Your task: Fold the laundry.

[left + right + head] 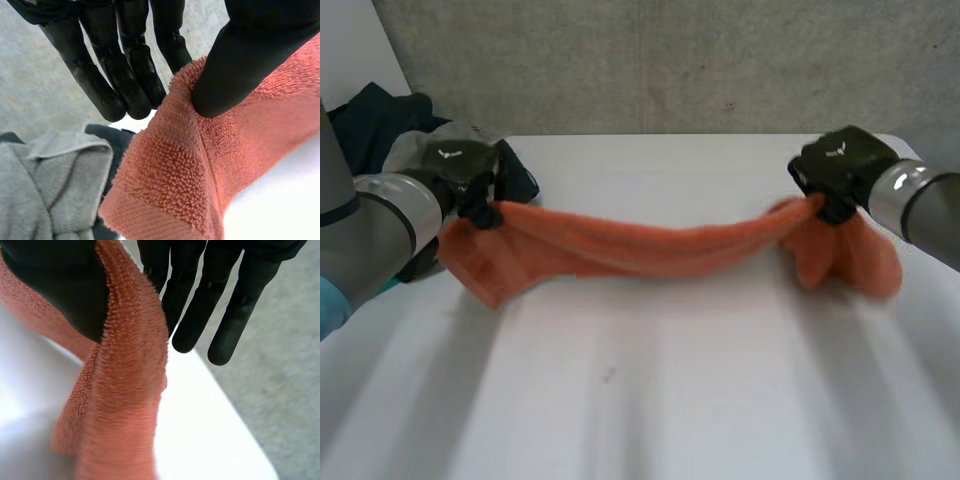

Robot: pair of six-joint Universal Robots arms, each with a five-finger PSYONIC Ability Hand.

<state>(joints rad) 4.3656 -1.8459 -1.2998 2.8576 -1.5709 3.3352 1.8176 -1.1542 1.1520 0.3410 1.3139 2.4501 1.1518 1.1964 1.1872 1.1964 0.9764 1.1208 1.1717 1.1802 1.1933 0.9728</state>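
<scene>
**Figure. Towel held up between two hands, before the first fold.**

The left hand (pixel 470 172) pinches one end of the orange towel (pixel 660 245). Its thumb presses the pile against the nearest of its straight fingers (pixel 125 70). The right hand (pixel 835 170) grips the opposite end in the same way, with the thumb on one face and the fingers on the other.

The towel hangs between the two grips as a bunched, rope-like band. It sags in the middle, and a loose flap droops below each hand. The white table (pixel 650 390) lies beneath the towel; whether the sagging middle touches it cannot be told.

A heap of grey and dark laundry (pixel 390 135) sits just beyond the towel's left-held end, close behind the left hand.

Progress, as judged: early. The towel has been picked up and stretched, but it is neither spread flat nor creased, and no fold is visible. What remains is to lay it out, fold it, and then work through the heap beside it.
</scene>
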